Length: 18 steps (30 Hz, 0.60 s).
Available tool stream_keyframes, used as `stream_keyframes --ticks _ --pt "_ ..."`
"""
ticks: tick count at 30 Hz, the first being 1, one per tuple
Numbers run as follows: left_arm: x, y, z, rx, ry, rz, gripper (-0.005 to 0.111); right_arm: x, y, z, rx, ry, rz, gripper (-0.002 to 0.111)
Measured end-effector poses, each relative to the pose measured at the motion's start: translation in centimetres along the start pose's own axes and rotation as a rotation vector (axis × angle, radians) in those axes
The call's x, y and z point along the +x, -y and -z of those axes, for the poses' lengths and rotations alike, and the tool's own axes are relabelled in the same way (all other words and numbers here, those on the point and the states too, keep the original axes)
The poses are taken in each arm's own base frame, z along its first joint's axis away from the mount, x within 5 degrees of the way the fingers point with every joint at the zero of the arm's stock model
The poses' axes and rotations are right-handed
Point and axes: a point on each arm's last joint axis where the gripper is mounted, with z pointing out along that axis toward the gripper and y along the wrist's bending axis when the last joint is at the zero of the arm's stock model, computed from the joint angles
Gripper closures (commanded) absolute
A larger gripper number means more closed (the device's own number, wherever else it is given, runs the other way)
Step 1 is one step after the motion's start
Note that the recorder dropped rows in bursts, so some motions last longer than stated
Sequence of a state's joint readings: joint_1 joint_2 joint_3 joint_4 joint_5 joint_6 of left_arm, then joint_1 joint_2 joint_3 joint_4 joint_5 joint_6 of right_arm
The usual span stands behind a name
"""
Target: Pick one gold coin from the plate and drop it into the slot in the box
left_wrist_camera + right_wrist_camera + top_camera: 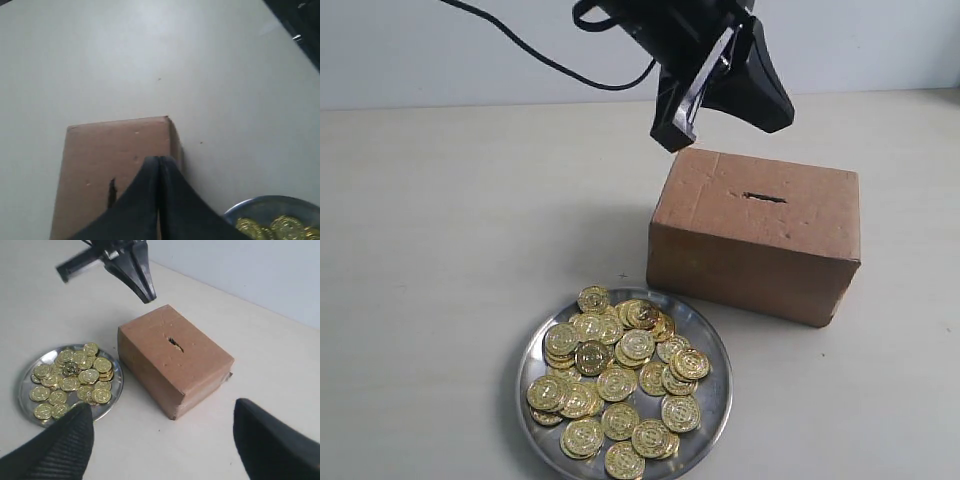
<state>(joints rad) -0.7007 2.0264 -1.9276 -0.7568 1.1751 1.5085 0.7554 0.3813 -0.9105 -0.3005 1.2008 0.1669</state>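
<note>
In the exterior view we see the left gripper [674, 138] hanging above the far left corner of the box [750, 245], away from the slot [764, 197], with the coins [615, 385] heaped on the plate [718, 345] in front. We judge the coin already dropped. The left wrist view adds that its fingers are pressed together, no coin showing between them. Only the right wrist view shows the right gripper [162, 409] — spread wide, empty, back from the box.

A pale cream tabletop [440, 250] takes up most of what I can see, matte and plain apart from a few tiny dark specks. Along its far edge stands a bare, light grey-blue wall [420, 50]. The light is soft and even, and shadows are faint.
</note>
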Motion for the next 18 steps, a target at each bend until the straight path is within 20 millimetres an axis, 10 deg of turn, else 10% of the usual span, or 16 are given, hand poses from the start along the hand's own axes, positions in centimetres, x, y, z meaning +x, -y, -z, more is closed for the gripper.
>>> stream_keyframes --ticks 10,18 --pt "-4.2 11.8 3.3 0.097 0.053 0.019 0.107 7.2 -2.9 -8.1 -0.089 0.248 0.125 0.036" --pt "-5.5 20.1 10.8 -0.103 0.195 -0.018 0.107 8.1 -3.4 -9.2 -0.125 0.245 0.109 0.036"
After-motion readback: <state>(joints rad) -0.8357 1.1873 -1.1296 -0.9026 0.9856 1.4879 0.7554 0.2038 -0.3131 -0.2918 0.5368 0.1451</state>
